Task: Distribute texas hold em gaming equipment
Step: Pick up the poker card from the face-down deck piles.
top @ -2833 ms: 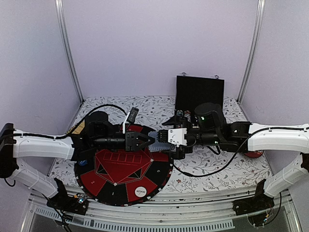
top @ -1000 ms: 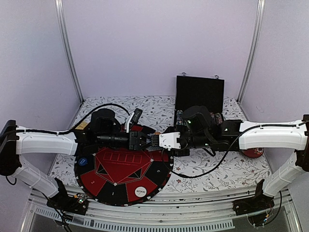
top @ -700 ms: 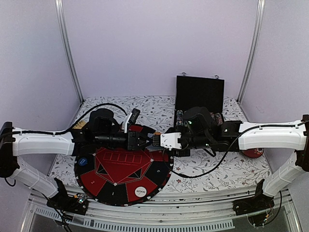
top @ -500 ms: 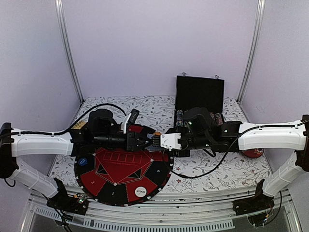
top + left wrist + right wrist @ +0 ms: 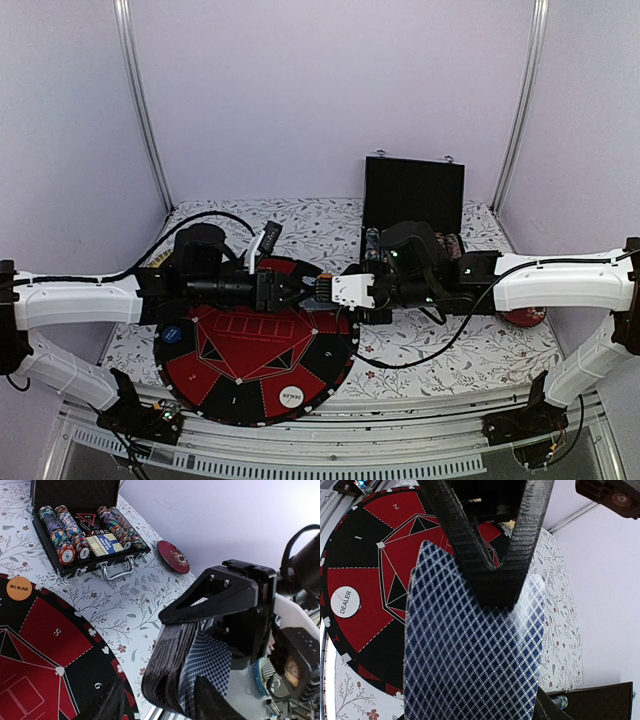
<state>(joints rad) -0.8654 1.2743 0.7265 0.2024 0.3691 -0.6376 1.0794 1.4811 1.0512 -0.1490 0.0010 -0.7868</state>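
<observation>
A deck of playing cards [image 5: 169,656] with blue checked backs hangs above the far edge of the round red and black mat [image 5: 250,350]. My right gripper [image 5: 318,291] is shut on it. In the right wrist view the top card [image 5: 470,650] fills the frame, with one of my own fingers [image 5: 543,711] in front of its upper middle. My left gripper [image 5: 157,685] is open, its fingers on either side of the deck's free end; one finger lies against a loose outer card [image 5: 210,662]. The white DEALER disc [image 5: 291,396] lies on the mat's near rim. An orange BIG BLIND disc [image 5: 19,588] lies at the mat's far edge.
An open black case [image 5: 85,535] full of chip rows stands behind the mat, its lid [image 5: 413,195] upright. A dark red round dish [image 5: 173,556] lies on the flowered tablecloth to the right, near the right arm [image 5: 560,280]. A small blue disc [image 5: 172,333] sits on the mat's left edge.
My left gripper's jaws have spread wider around the deck's end and the left arm has drawn back slightly to the left. The right gripper holds the deck in the same place.
</observation>
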